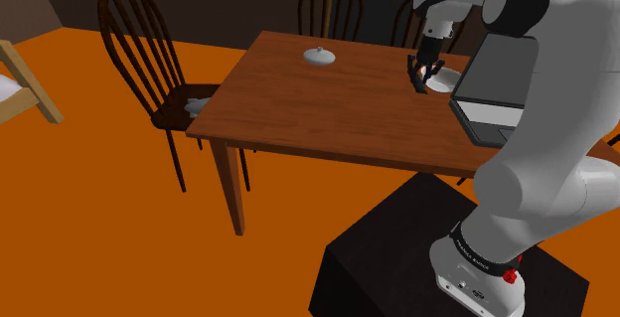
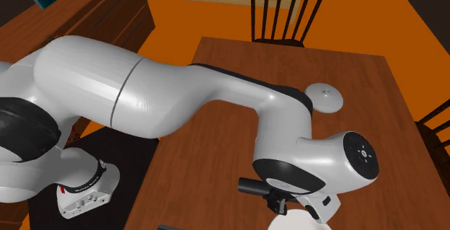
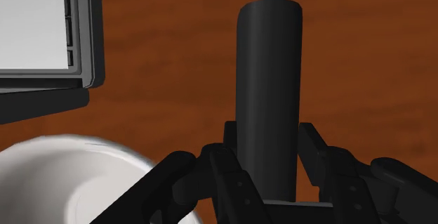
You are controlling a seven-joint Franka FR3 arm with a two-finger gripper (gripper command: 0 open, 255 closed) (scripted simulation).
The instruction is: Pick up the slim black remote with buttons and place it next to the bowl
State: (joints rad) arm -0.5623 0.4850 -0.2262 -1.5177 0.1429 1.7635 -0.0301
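The slim black remote (image 3: 270, 82) lies roughly level between my fingers, and my gripper (image 3: 270, 161) is shut on it near one end. No buttons show on the side facing the wrist camera. The white bowl (image 3: 63, 180) lies just beside the gripper, close to one finger. In the shoulder view my gripper (image 1: 421, 77) hangs low over the wooden table (image 1: 298, 106), at the near rim of the bowl (image 1: 446, 82). The bowl's (image 2: 296, 223) edge peeks out under the hand in the second exterior view.
A grey open laptop (image 1: 492, 91) sits right beside the bowl, toward the shoulder view's right. A small white domed lid (image 1: 319, 57) rests farther along the table. Wooden chairs (image 1: 149, 57) stand around it on an orange floor.
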